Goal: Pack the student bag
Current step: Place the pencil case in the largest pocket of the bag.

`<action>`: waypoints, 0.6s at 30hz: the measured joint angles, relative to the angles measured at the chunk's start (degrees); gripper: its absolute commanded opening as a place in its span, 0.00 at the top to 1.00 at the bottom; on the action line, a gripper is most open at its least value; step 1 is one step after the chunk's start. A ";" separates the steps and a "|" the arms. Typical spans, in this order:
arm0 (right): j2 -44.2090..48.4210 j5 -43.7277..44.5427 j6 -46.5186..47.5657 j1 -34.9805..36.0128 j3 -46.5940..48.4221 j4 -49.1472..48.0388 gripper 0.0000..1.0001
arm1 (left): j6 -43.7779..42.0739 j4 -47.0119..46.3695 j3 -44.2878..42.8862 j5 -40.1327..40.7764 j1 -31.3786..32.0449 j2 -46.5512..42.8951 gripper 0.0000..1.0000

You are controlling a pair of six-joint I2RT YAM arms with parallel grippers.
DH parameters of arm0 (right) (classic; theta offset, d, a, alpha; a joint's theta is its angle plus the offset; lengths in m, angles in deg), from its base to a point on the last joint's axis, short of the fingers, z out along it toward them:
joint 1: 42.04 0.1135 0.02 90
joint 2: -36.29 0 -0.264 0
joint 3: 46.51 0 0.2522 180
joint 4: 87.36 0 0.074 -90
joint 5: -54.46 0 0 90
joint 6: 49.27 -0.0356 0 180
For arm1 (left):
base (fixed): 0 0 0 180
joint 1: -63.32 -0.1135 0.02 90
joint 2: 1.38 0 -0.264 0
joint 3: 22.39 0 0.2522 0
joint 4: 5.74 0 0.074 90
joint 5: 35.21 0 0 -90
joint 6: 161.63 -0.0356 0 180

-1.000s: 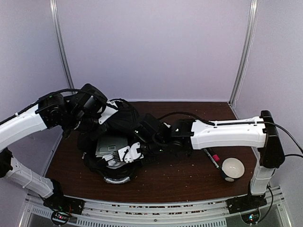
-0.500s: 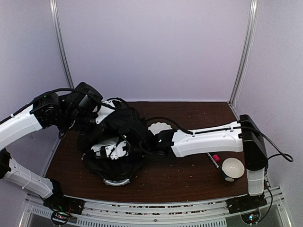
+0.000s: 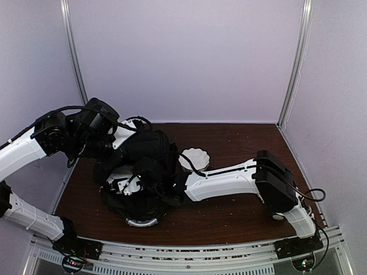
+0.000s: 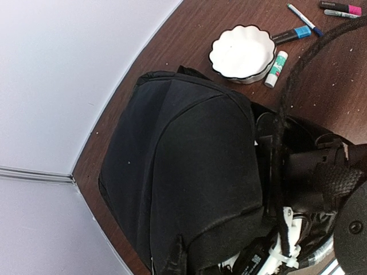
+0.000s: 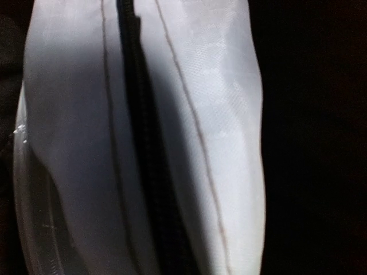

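Observation:
The student bag [image 3: 150, 150] is a large black backpack lying at the table's left, with its silvery-grey handle [image 3: 141, 220] at the near end. It fills the middle of the left wrist view [image 4: 183, 160]. My left gripper [image 3: 122, 132] is at the bag's upper edge and is shut on its black fabric, holding the flap up [image 4: 179, 260]. My right arm reaches in from the right, and my right gripper [image 3: 127, 184] is inside the bag's opening. The right wrist view is filled by a pale grey pouch [image 5: 189, 132] with a black zip. The right fingers are hidden there.
A white scalloped bowl [image 3: 194, 157] stands just right of the bag and also shows in the left wrist view [image 4: 242, 51]. Beside it lie a glue stick [image 4: 276, 62], a blue-capped marker [image 4: 292, 34], a thin pen [image 4: 307, 20] and a pink-ended marker [image 4: 341, 7]. Walls close the back and sides.
My right arm has stretched left and pushed deeper into the bag with the pale pouch, which still partly shows from above. My left arm has lifted the flap slightly.

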 measured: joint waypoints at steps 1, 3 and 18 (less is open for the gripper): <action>-0.57 0.57 0.50 -0.02 0.44 -0.68 1.00 | 0.00 0.00 0.00 -0.20 -0.02 -0.15 1.00; -2.01 1.70 1.42 -0.20 1.46 -2.38 1.00 | 0.00 0.00 0.00 -0.66 -0.04 -0.22 1.00; -4.63 3.69 2.05 -2.12 -0.42 -6.12 0.50 | 0.59 -0.37 0.66 -2.49 -0.02 -0.35 1.00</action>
